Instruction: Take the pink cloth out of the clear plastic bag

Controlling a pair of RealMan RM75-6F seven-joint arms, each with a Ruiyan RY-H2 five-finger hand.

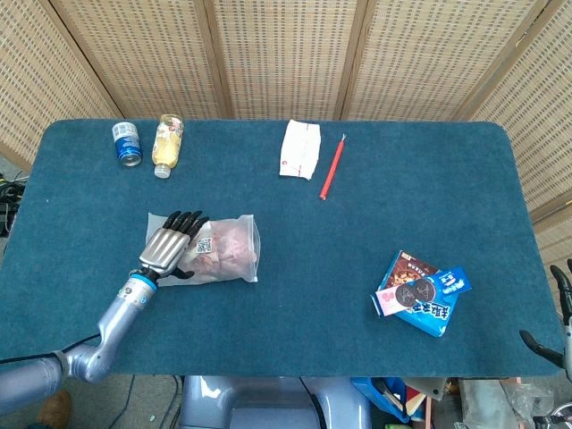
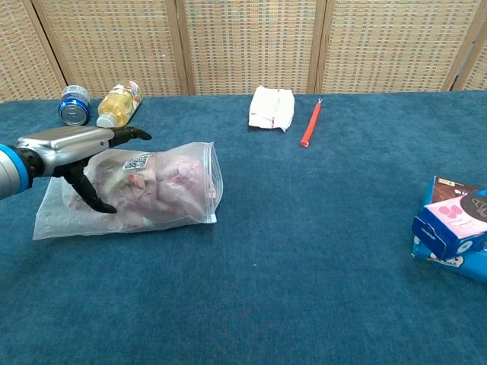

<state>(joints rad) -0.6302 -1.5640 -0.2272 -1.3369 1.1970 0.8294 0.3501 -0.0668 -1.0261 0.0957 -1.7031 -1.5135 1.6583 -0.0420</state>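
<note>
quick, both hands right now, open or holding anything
Left hand: open, fingers spread over the clear plastic bag, gripping nothing.
Right hand: only partly in view at the table's edge; open, holding nothing.

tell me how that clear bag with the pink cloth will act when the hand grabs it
The clear plastic bag looks thin and wrinkled, so it will probably sag and crumple rather than lift stiffly. Its glossy film may slip under the left hand. The bunched pink cloth suggests it is light and soft.
</note>
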